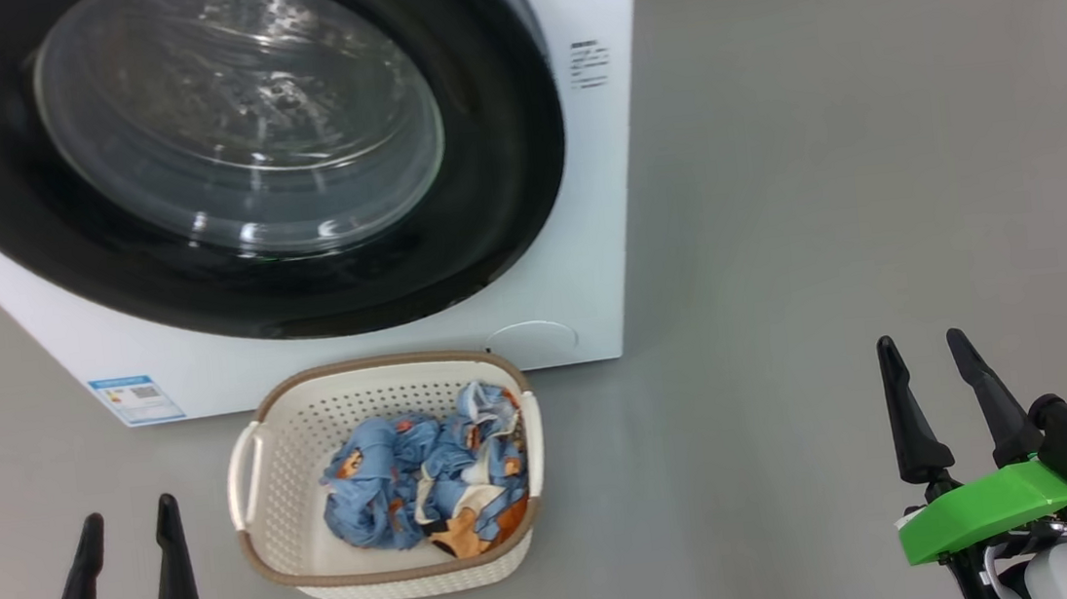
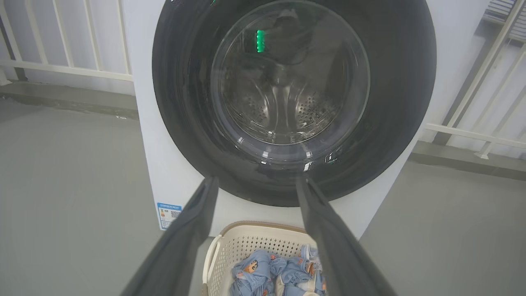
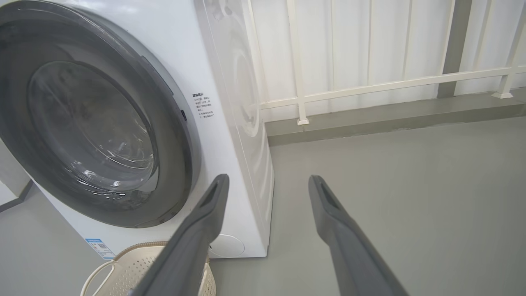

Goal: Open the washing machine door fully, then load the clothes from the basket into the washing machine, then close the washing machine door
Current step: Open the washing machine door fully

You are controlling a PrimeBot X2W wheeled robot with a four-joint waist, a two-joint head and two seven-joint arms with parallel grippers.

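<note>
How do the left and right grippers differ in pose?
The left gripper sits near the basket; the right gripper is far from it. The left gripper points at the washing machine door; the right gripper points past the washing machine's side. Both have open, empty jaws.

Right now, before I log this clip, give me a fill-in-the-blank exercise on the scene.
The washing machine door is ____. The basket, on the floor before the washing machine, holds light-____ clothes. The left gripper and right gripper are both ____, holding nothing.
Missing words: closed; blue; open.
</note>
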